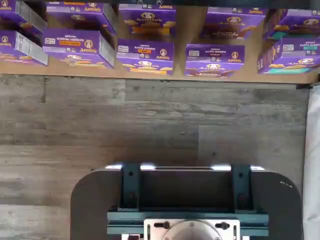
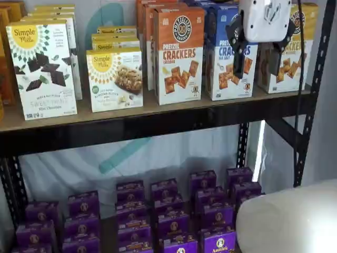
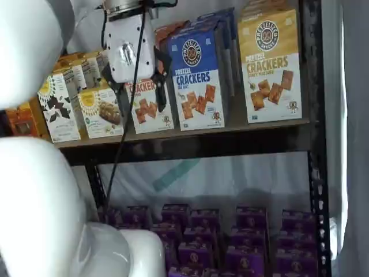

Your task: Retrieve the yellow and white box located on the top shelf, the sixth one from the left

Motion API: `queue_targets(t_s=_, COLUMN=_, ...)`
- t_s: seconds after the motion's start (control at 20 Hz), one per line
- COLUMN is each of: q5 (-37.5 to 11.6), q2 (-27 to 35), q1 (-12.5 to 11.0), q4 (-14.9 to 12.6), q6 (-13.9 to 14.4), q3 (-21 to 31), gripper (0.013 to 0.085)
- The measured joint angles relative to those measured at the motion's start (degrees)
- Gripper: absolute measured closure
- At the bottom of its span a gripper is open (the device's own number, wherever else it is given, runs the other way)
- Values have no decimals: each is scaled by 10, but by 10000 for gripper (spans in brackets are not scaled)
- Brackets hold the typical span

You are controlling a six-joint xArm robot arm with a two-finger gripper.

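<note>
The yellow and white box [image 3: 271, 66] stands at the right end of the top shelf [image 3: 190, 134], next to the black upright. In a shelf view [image 2: 293, 58] my gripper partly covers it. My gripper [image 2: 257, 63] hangs in front of the shelf, before the blue-topped carton [image 2: 224, 74] and just left of the yellow box. Its two black fingers [image 2: 239, 60] stand apart with a plain gap and hold nothing. In a shelf view the gripper [image 3: 135, 89] shows before the orange-topped carton. The wrist view does not show the yellow box.
An orange-topped cracker carton [image 2: 178, 55] and white Simple Mills boxes [image 2: 45, 68] fill the shelf's left. Purple boxes [image 2: 168, 221] crowd the low shelf and show in the wrist view [image 1: 145, 55]. A black upright [image 2: 316, 79] bounds the right. The white arm [image 3: 34, 173] fills one side.
</note>
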Motion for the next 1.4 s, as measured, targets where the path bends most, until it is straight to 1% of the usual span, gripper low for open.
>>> queue_targets(t_s=0.05, q5=4, q2=2, q1=-5, q4=5, q6=-2, q3=-2, gripper=130)
queue_targets(t_s=0.1, q5=12, q2=7, q1=-17, q4=18, q6=-7, q3=-6, gripper=130)
queue_targets(t_s=0.15, q5=14, q2=8, q1=-21, q4=23, q6=-10, q3=-7, gripper=130)
queue_targets(t_s=0.3, q5=13, q2=10, q1=-23, q4=26, q6=-12, q3=-6, gripper=130)
queue_targets(t_s=0.4, q5=8, q2=9, q1=-18, q4=17, q6=-10, q3=-4, gripper=130)
queue_targets(t_s=0.45, q5=2, q2=8, q1=-13, q4=9, q6=-10, q3=-2, gripper=130)
queue_targets(t_s=0.55, q5=-15, q2=4, q1=-2, q4=-16, q6=-9, q3=3, gripper=130)
queue_targets(t_s=0.6, q5=-29, q2=3, q1=0, q4=-31, q6=-13, q3=7, gripper=130)
queue_targets(t_s=0.65, q5=-38, q2=3, q1=-6, q4=-39, q6=-20, q3=9, gripper=130)
queue_targets(t_s=0.7, q5=-48, q2=4, q1=-14, q4=-45, q6=-30, q3=11, gripper=130)
queue_targets(t_s=0.8, q5=-74, q2=7, q1=-44, q4=-53, q6=-59, q3=14, gripper=130)
queue_targets(t_s=0.9, q5=-100, q2=15, q1=-82, q4=-56, q6=-96, q3=14, gripper=130)
queue_targets(t_s=0.95, q5=-109, q2=19, q1=-98, q4=-56, q6=-110, q3=13, gripper=130)
queue_targets(t_s=1.0, q5=-120, q2=26, q1=-119, q4=-54, q6=-131, q3=11, gripper=130)
queue_targets(t_s=1.1, q5=-139, q2=40, q1=-155, q4=-49, q6=-164, q3=5, gripper=130)
queue_targets(t_s=1.2, q5=-151, q2=51, q1=-177, q4=-45, q6=-185, q3=-1, gripper=130)
queue_targets(t_s=1.4, q5=-172, q2=70, q1=-209, q4=-41, q6=-214, q3=-11, gripper=130)
